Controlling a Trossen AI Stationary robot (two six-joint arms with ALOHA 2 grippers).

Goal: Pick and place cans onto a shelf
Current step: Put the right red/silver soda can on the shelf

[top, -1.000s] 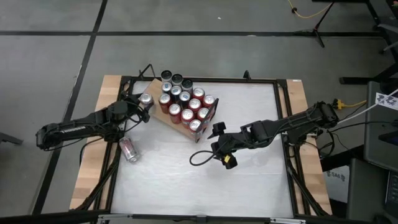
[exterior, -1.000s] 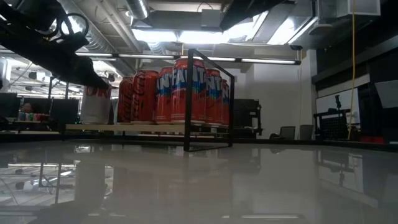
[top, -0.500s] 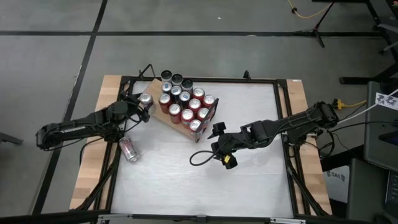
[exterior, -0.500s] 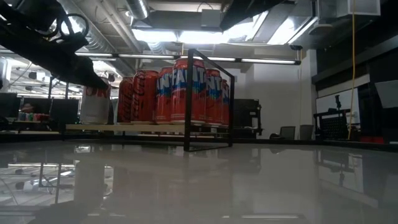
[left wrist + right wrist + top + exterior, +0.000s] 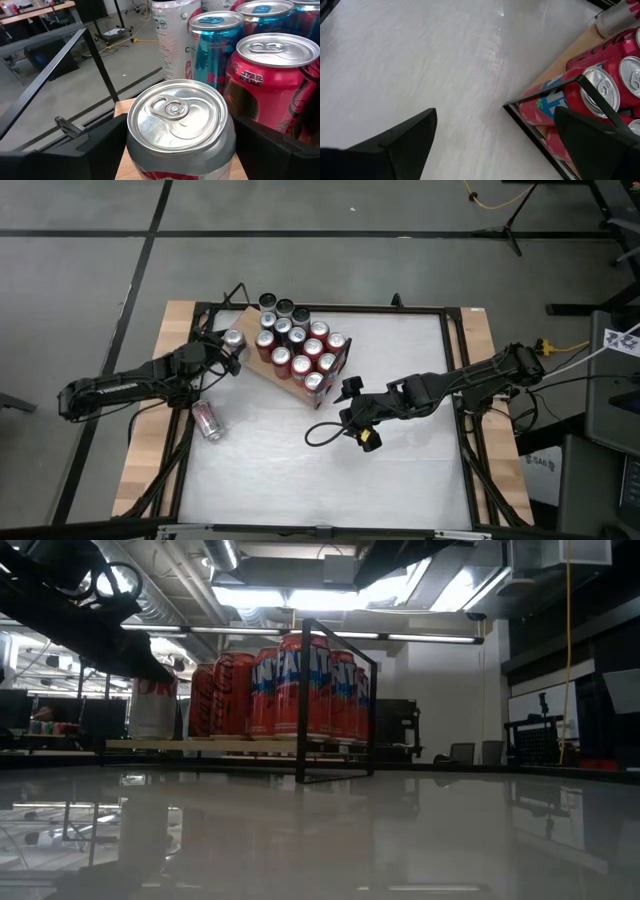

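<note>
Several cans (image 5: 300, 345), mostly red, stand upright in a cluster on the shelf (image 5: 272, 380), a wooden board with a black frame (image 5: 335, 700) at its right end. My left gripper (image 5: 233, 348) is shut on one more can (image 5: 177, 117), silver-topped with a pale wall (image 5: 152, 708), at the board's left end. My right gripper (image 5: 352, 418) hangs open over the white table, just off the shelf's near right corner (image 5: 520, 107), with nothing between its fingers. My left gripper pinches the can's upper wall (image 5: 131, 145), just below the rim, between its two fingers (image 5: 102, 150), one on each opposite side. The fingers come nearly level from the table's left side. The can stands upright, its bottom at the board's top in the low view.
Another can (image 5: 207, 420) lies on its side on the table near the left edge. A black cable loop (image 5: 320, 435) hangs by my right gripper. The table's near half is bare white surface, with wooden strips (image 5: 150, 430) along its sides.
</note>
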